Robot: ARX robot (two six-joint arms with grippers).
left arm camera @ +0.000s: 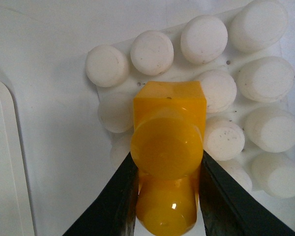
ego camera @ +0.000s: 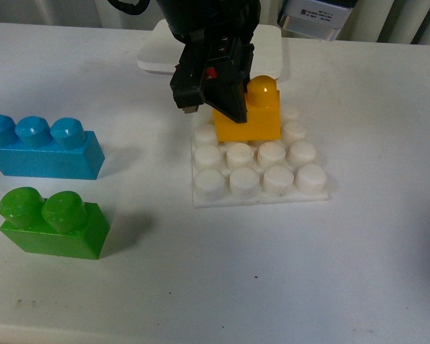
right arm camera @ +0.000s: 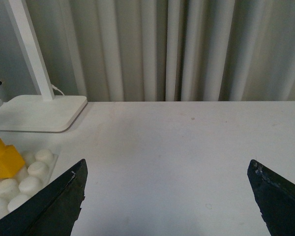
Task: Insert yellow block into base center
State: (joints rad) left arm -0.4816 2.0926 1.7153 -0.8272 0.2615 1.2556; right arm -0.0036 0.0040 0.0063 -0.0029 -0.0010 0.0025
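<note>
The table (ego camera: 387,272) is carrying everything, one white surface with a single lamp foot (ego camera: 265,43) sitting at its far edge. Nearer to me the base (ego camera: 279,179) is lying flat, one plate; its two front rows are showing four studs each, while the rows behind are partly hidden. Off to my left, well apart from the base, one blue brick (ego camera: 46,147) with three studs and one green brick (ego camera: 54,222) with two studs are waiting unused, since the task is not calling for them. I am holding the yellow block (ego camera: 258,118), the only one, over the middle-to-rear studs of the base. My left gripper (ego camera: 213,111) is clamping it at one end, around one stud, so that only its other stud is staying free and its underside is facing the plate. I cannot tell whether it is pressed fully home. My right gripper (right arm camera: 167,206) is hanging wide and empty beside the base, I judge to leave the working arm room.
</note>
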